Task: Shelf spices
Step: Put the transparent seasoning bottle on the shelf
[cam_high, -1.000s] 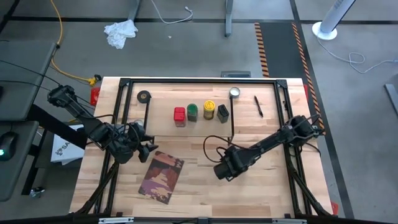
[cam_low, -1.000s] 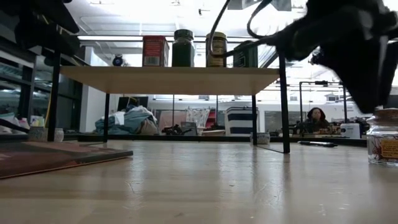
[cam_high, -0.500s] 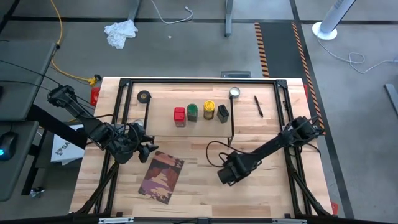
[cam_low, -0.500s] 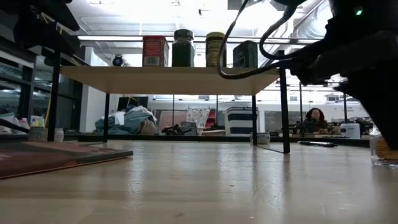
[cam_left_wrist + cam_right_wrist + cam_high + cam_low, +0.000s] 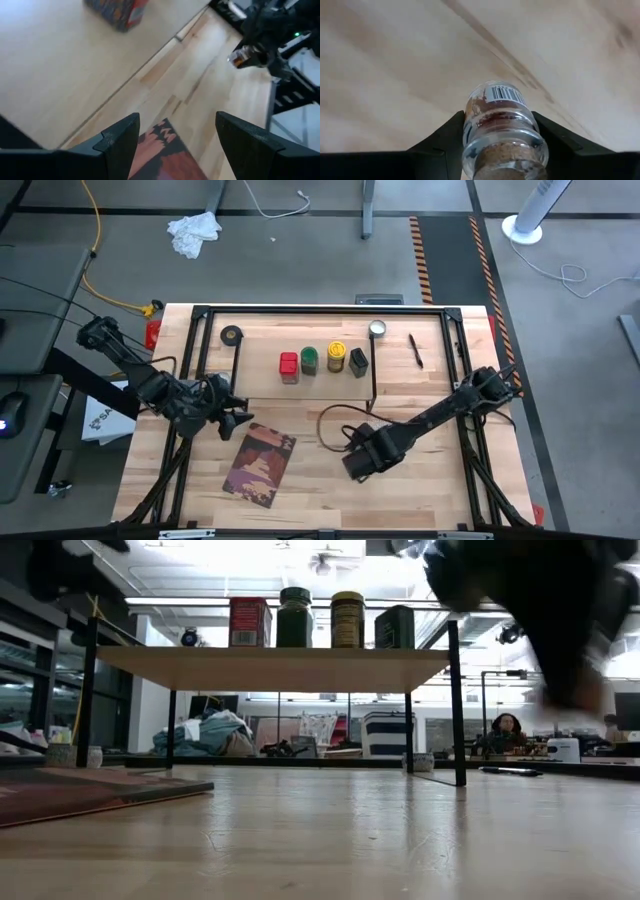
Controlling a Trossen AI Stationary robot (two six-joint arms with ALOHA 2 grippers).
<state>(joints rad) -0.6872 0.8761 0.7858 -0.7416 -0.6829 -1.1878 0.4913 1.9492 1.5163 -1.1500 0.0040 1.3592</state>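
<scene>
Jaws on the right gripper (image 5: 502, 145) sit either side of the clear glass jar (image 5: 502, 125) in the right wrist view, one finger pressed to each flank below the barcode label, the cork end nearest the camera, pale worktop (image 5: 395, 60) beyond. Smooth glass like this is hard, slippery and breakable; a hold across the round body just under the shoulder, where the jaws now sit, looks the safest place, firm rather than crushing.

From the high view, the right gripper (image 5: 358, 460) is at lower centre of the frame, just below the shelf (image 5: 300, 385). Four spices stand in a row on it: red box (image 5: 289, 364), green-topped jar (image 5: 309, 360), yellow-topped jar (image 5: 336, 356) and dark tin (image 5: 359, 362). The left gripper (image 5: 232, 422) waits at centre left, beside the book (image 5: 260, 464).

Across the low view, the same four containers line the shelf board (image 5: 270, 668) at upper centre, and the blurred dark right arm (image 5: 540, 600) fills the upper right; the jar itself cannot be made out.

Through the left wrist view, the left jaws stand wide apart and empty above the book (image 5: 165, 155), with the jar (image 5: 242, 56) small in the upper right, held off the worktop.
</scene>
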